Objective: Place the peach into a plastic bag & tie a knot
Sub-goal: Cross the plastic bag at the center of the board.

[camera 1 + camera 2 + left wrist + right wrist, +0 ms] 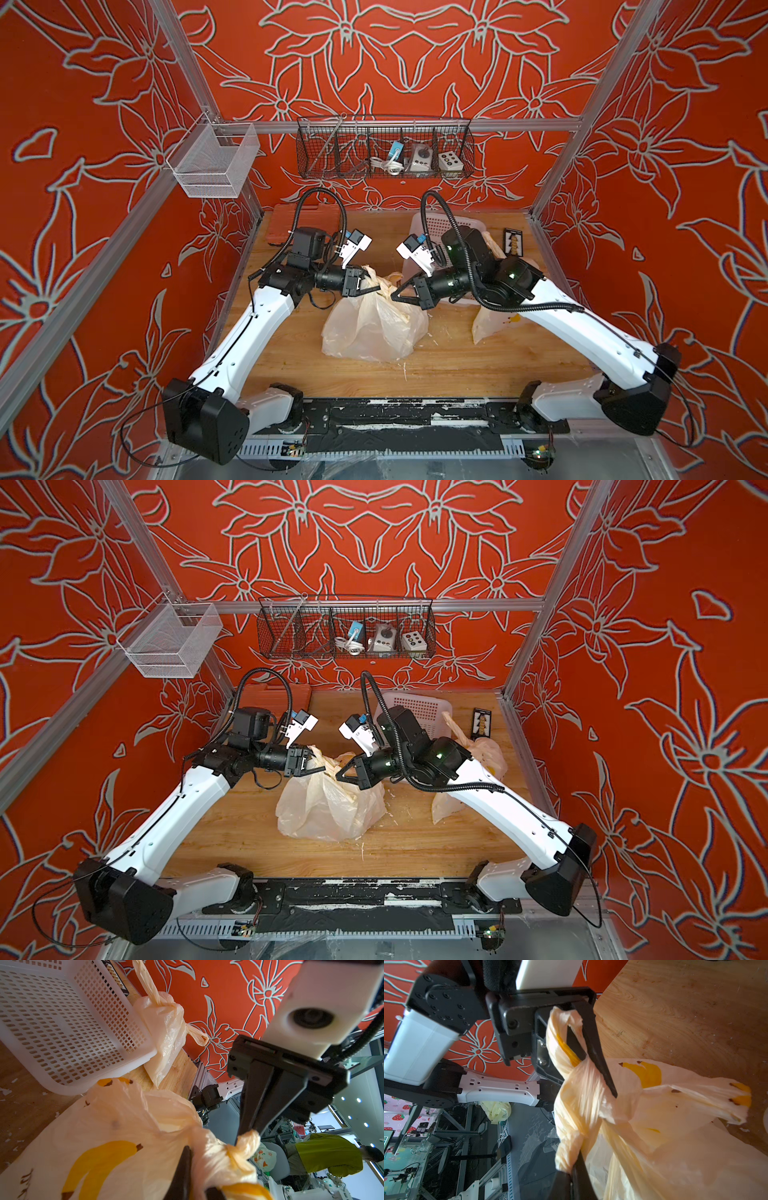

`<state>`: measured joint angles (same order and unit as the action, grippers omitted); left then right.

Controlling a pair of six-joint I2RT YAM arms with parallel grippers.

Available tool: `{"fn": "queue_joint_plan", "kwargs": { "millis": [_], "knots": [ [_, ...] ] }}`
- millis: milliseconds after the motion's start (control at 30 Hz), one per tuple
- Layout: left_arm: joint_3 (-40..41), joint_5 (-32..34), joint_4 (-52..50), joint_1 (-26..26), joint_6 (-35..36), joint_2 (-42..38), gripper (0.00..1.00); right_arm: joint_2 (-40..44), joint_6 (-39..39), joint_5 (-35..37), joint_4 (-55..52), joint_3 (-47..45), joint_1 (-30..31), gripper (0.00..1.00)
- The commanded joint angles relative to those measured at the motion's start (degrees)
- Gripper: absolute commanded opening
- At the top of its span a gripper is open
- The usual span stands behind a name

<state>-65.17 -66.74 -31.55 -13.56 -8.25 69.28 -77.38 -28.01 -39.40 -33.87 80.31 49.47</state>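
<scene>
The wooden desk (457,365) is taken up in its middle by the plastic bag (374,328), a thin, translucent carrier printed with bananas, which is seen slumped in soft folds in both top views. It is judged to be very light, limp and slippery, and easily torn if pulled hard. Its body is therefore best left alone and only the twisted handles taken. A white perforated basket (444,226) and a second, already knotted bag (164,1028) just beside it are seen at the back of the desk. One twisted handle (571,1047) is pinched by the closed left jaws. The other handle (247,1142) is nipped at its tip by the closed right jaws, and the two sets are faced toward each other just above the bag's mouth. The peach cannot be made out; it is presumed to be hidden within the bag by the crumpled film. Its weight, if inside, is expected to anchor the bag while the handles are crossed.
</scene>
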Motion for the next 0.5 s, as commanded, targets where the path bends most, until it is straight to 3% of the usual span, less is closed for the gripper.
{"fn": "queue_joint_plan", "kwargs": {
  "millis": [0,133,367,467],
  "knots": [
    [-0.6,0.4,4.1,0.5,-2.9,-1.0,0.12,-2.7,-2.0,0.8,3.0,-3.0,1.6,0.0],
    [2.5,1.3,3.4,0.5,-4.3,-3.1,0.26,-4.4,-3.2,5.2,8.4,-4.9,1.7,0.0],
    [2.8,12.2,-11.7,0.6,2.9,-6.0,0.32,-6.7,-5.9,3.8,12.3,-4.8,1.7,0.0],
    [1.5,13.2,-16.1,1.1,4.5,-6.5,0.37,-7.1,-6.1,3.6,12.4,-5.1,1.5,0.0]
  ]
}}
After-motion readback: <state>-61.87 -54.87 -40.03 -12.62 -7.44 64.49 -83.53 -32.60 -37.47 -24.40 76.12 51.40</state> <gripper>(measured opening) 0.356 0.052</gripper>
